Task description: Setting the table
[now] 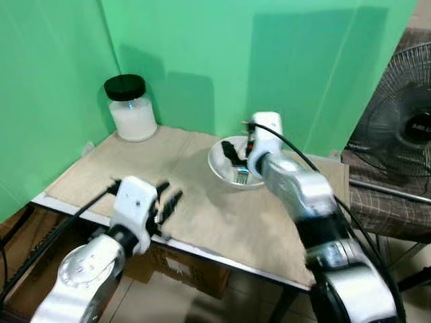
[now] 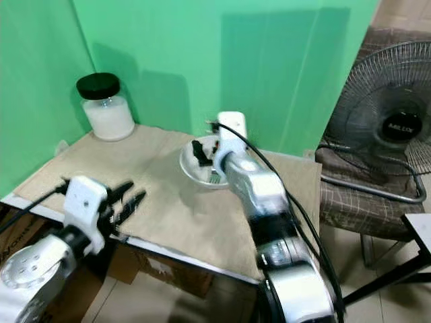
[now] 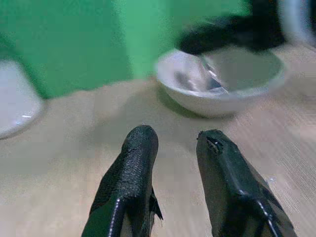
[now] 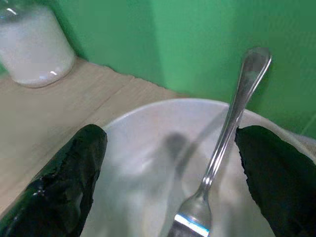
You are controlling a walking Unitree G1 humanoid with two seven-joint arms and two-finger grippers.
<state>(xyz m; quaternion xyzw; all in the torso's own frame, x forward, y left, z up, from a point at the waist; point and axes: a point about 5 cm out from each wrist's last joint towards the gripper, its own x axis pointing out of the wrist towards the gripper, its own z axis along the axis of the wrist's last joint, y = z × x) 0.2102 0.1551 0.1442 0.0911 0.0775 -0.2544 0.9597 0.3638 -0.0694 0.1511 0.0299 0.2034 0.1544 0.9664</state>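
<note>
I have the right gripper (image 4: 170,173) reached out over the white bowl (image 1: 219,165), which sits on the beige table mat (image 1: 202,208) towards the far side of the table, near the green backdrop. A metal fork (image 4: 224,143) lies in that bowl, its head down in the basin and its handle leaning up past the rim. In the right wrist view my two black fingers (image 4: 64,182) stand wide apart, one on each side of the fork, and neither pad touches it, so the gripper holds nothing.

My left gripper (image 1: 165,202) hovers low over the near part of the mat, close to the table's front edge and well apart from the bowl. Its fingers (image 3: 131,173) are parted a little and there is nothing between them.

A glass jar with a black lid (image 1: 131,108), filled with something white, stands in the far left corner.

As I judge it, the setting is at an early stage: bowl and fork are on the table, but the fork is in the bowl and not laid beside it. Left to do is closing on the fork, lifting it out and placing it on the mat.
</note>
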